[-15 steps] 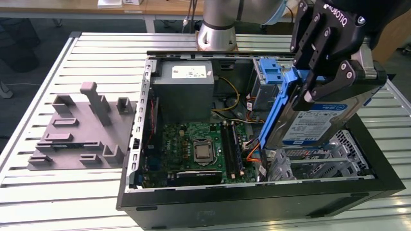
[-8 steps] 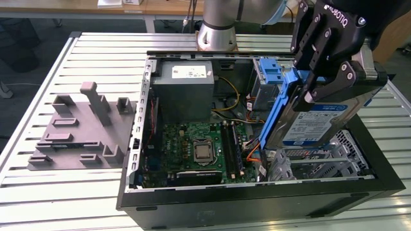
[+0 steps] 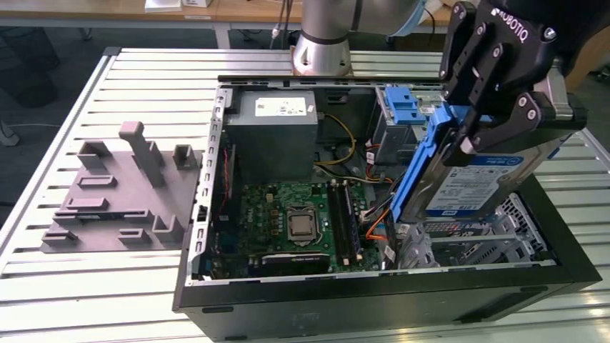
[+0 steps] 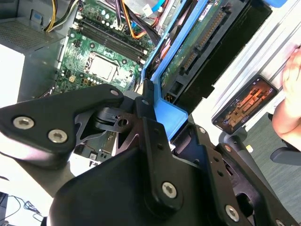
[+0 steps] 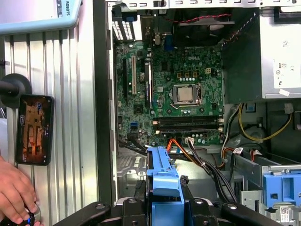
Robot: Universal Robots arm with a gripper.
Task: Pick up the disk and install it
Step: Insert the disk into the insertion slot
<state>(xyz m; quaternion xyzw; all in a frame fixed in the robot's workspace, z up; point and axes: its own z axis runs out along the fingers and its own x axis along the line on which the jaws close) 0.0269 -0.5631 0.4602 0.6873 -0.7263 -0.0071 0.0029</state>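
The black gripper (image 3: 486, 139) has its fingers clamped on the silver, blue-framed disk (image 3: 467, 189), held upright over the open computer case (image 3: 381, 286); I'd keep it square to the blue-latched drive cage (image 3: 405, 107).

One disk (image 3: 473, 187), one phone (image 5: 34, 128)

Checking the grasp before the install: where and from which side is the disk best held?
By its blue carrier's upper end, from above, as the pincer does now. The disk stands on edge over the open case, so its label face and lower end stay clear.
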